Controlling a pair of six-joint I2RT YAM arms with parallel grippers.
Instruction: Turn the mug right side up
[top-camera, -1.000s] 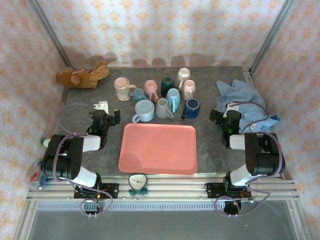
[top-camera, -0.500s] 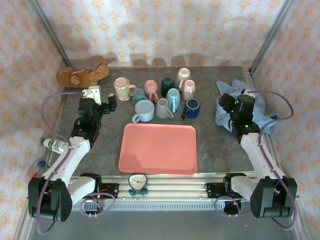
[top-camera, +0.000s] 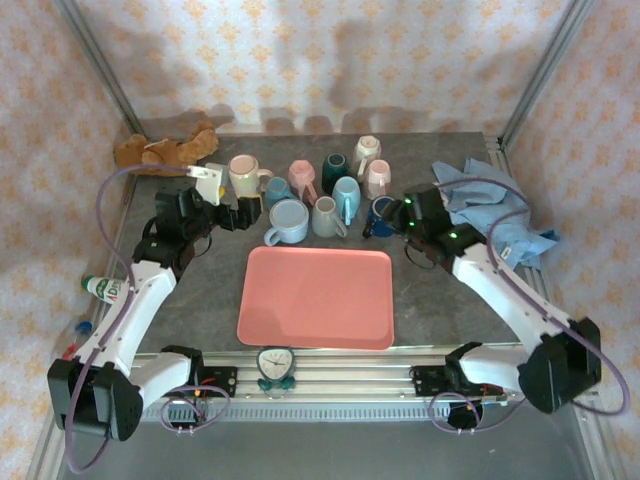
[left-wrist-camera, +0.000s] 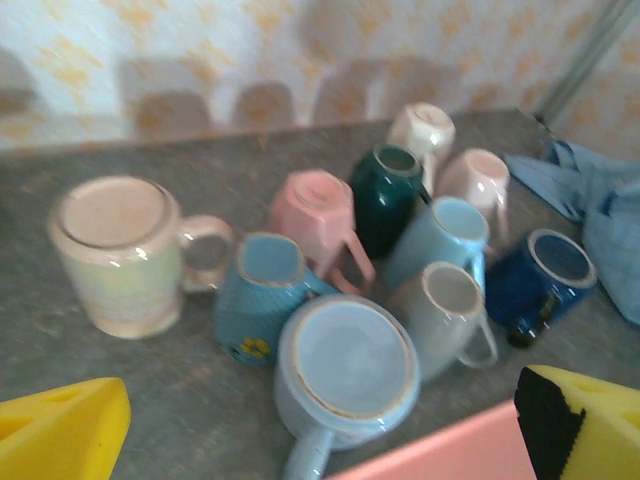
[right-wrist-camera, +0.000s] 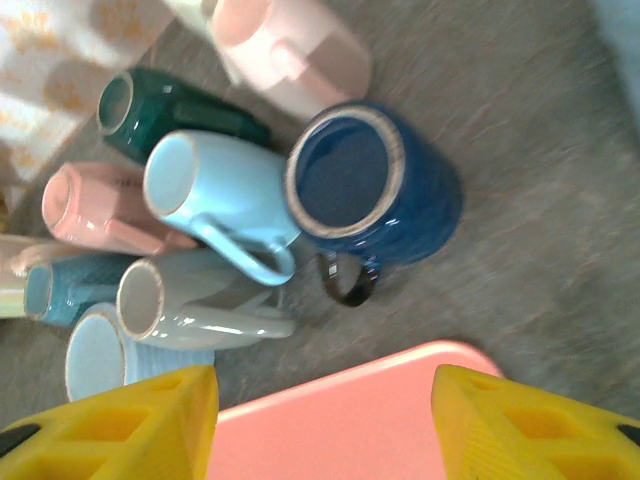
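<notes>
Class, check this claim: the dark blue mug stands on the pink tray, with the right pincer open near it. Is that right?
Not quite. The dark blue mug stands on the grey table, just beyond the pink tray, not on it, as the right wrist view shows. The right pincer is indeed open near it.

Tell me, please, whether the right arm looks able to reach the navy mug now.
Probably yes. The open right pincer hovers just short of the navy mug, with nothing standing between them; the light blue mug crowds it on one side only.
</notes>
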